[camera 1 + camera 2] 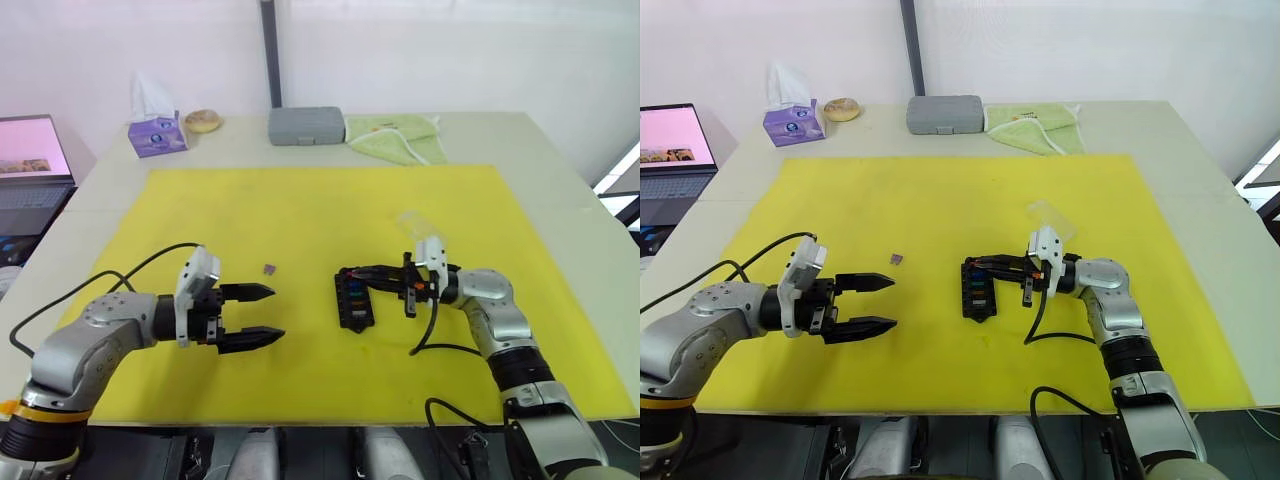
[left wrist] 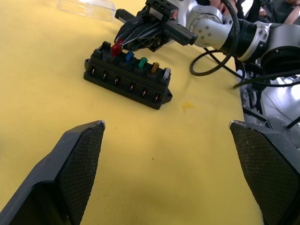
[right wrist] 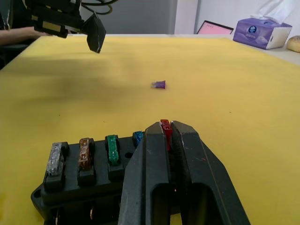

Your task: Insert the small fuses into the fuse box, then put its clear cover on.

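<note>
Red fuse [image 3: 165, 127] pinched in right gripper [image 3: 169, 136] over fuse box [image 1: 355, 298].
Left gripper [image 1: 262, 315], wide open and empty, sits at box's 9 o'clock.

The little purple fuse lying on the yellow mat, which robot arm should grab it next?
Probably the left. The left gripper is open and empty, close to the purple fuse. The right gripper is shut on the red fuse at the fuse box.

White wall [image 1: 450, 50] behind pale table [image 1: 560, 200] w/ yellow mat [image 1: 300, 210]
</note>
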